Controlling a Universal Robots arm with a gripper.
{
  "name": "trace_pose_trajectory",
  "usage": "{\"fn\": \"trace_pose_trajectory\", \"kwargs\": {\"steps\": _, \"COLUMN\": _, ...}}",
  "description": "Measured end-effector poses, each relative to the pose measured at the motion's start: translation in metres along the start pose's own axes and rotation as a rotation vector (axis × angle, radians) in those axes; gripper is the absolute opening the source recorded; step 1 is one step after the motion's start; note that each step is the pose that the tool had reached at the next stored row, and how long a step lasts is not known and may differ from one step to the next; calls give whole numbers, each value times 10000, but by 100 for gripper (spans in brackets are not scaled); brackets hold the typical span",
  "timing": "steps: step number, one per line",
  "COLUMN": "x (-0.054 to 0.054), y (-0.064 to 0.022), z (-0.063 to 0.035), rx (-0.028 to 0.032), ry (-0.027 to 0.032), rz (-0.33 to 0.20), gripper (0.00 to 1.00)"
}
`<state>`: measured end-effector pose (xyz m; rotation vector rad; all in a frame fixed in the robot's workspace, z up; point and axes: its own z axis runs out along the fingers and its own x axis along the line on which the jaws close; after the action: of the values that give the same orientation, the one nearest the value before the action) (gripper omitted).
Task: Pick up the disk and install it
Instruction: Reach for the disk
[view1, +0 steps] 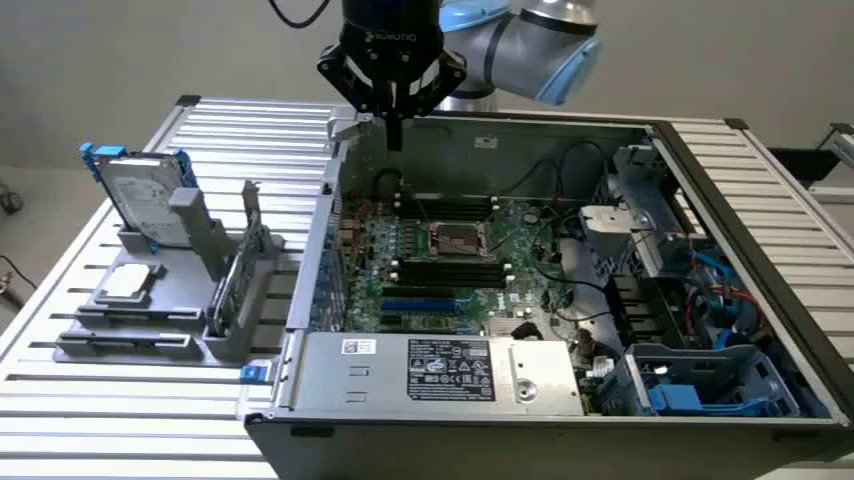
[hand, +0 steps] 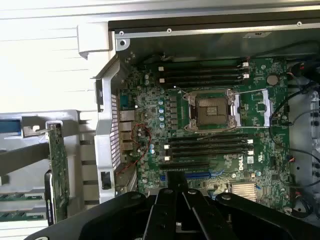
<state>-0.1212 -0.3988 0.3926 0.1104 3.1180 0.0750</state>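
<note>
Hovering with my pincer (view1: 394, 135) pressed together on nothing, I hang above the inside of the open computer case (view1: 534, 140). There is free air all round me and the motherboard (hand: 210, 115) lies below. Well apart from me, lower and toward the exterior view's left, a grey rack (view1: 134, 345) carries one disk (view1: 138, 195), one silver chip (view1: 127, 282) and one green card (hand: 57, 170). The disk stands on end, its long axis near upright.

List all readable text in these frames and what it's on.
"ROBOTIQ": black pincer, on its body.
"DELL": green motherboard, white print.
Too small to read: black-and-white sticker on the silver power-supply box.
Blurred: white label on the blue-framed silver disk.
</note>
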Motion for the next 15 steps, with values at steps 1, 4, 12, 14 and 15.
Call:
{"fn": "trace_pose_trajectory", "kwargs": {"steps": 1, "x": 0, "y": 0, "z": 0, "rx": 0, "ry": 0, "rz": 0, "gripper": 11}}
{"fn": "trace_pose_trajectory", "kwargs": {"steps": 4, "x": 0, "y": 0, "z": 0, "rx": 1, "ry": 1, "rz": -1, "gripper": 11}}
{"fn": "trace_pose_trajectory", "kwargs": {"steps": 12, "x": 0, "y": 0, "z": 0, "rx": 0, "ry": 0, "rz": 0, "gripper": 11}}
{"fn": "trace_pose_trajectory", "kwargs": {"steps": 14, "x": 0, "y": 0, "z": 0, "rx": 0, "ry": 0, "rz": 0, "gripper": 11}}
{"fn": "trace_pose_trajectory", "kwargs": {"steps": 15, "x": 0, "y": 0, "z": 0, "rx": 1, "ry": 1, "rz": 0, "gripper": 11}}
